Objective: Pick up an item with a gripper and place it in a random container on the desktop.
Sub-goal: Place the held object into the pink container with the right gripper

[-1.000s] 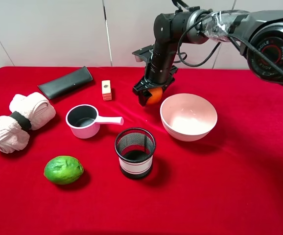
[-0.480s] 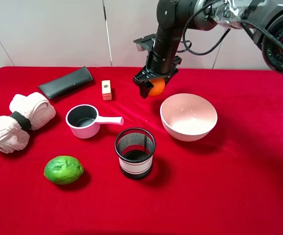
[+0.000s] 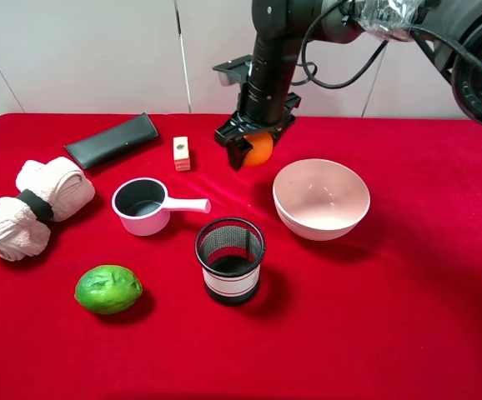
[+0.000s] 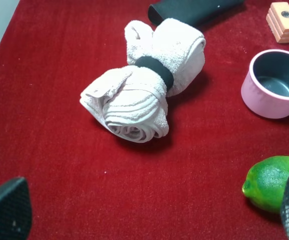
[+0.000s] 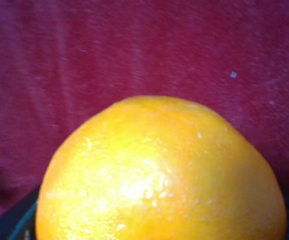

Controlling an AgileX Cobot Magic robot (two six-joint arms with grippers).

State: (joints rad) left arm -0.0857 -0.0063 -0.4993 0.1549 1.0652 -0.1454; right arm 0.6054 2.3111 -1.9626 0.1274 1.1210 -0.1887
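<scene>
Plainly, the right gripper (image 3: 250, 150) had its jaws clamped on the orange (image 3: 258, 149), one on each side. The fruit hung in the air over the far part of the tabletop (image 3: 408, 333) and touched nothing else. In the right wrist view its glossy, dimpled skin filled most of the picture, with only red cloth beyond. The coming move turned on where the small pink saucepan cup (image 3: 141, 207) lay from the held fruit: in the high view it stood lower and to the left, nearer the camera, well apart from the jaws, with bare cloth between. Its straight handle (image 3: 189, 204) ran out to the right, roughly towards the carrying arm's side, so the open mouth lay beyond the handle on that path. The wooden block (image 3: 181, 153) stood between the two, a little further back. The larger pink bowl (image 3: 321, 198) was in fact the nearer vessel, just to the lower right of the orange, and the black mesh cup (image 3: 230, 258) stood further forward. The left gripper (image 4: 149, 220) hovered with jaws wide apart and empty short of the rolled towel (image 4: 144, 95), with the lime (image 4: 274, 182) near one finger. It was farther from the saucepan cup and carried nothing, so the delivery probably fell to the right arm, which would have to reach across the middle
</scene>
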